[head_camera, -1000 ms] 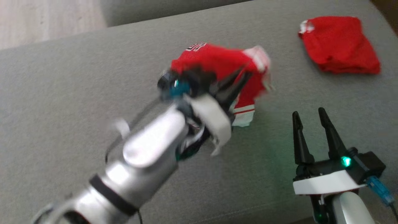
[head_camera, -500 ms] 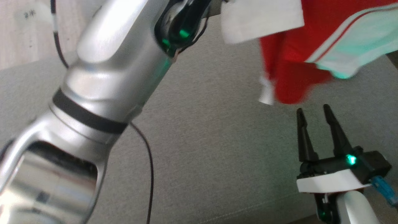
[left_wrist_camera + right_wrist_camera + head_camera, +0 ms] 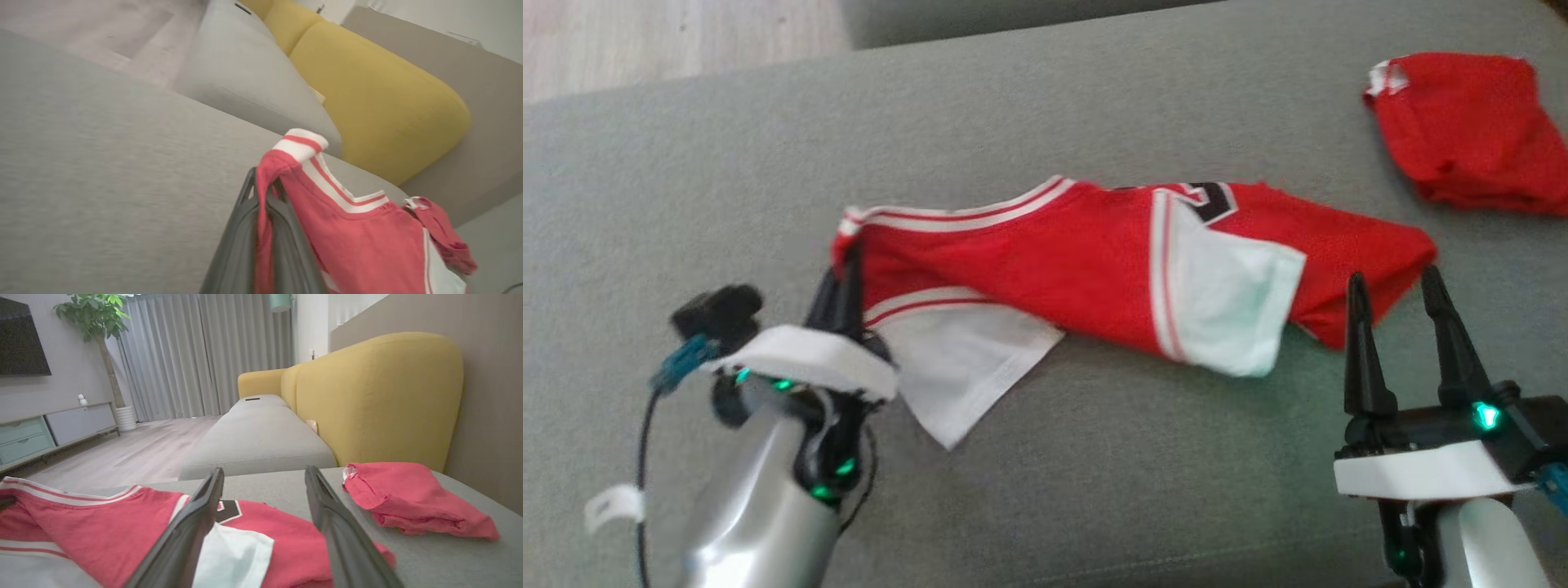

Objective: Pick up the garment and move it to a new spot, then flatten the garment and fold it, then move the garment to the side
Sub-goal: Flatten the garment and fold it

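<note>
On sofa (image 3: 686, 180): one jersey (image 3: 1054, 269), one bundle (image 3: 1462, 131); left tool (image 3: 849, 261), right tool (image 3: 1392, 279).

Place: home living room.
Seating: yellow upholstered sofa back (image 3: 380, 396), far right.
Furnishings: grey pleated floor-length curtains (image 3: 204, 355); dark wall-mounted television (image 3: 20, 339); leafy green potted plant (image 3: 98, 318), far left.

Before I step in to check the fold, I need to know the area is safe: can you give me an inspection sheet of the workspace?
Surface: grey cushion, flat, carrying both garments.
Job's things: red and white jersey lying stretched out, wrinkled, not yet folded.
Clutter: second red garment, bundled at the far right, apart from the jersey.
Grippers: left gripper shut on the jersey's left edge; right gripper open, holding nothing, by the jersey's right end.
Cables: dark cable looping beside the left arm.
Surroundings: yellow sofa back, wooden floor, curtains, potted plant.
</note>
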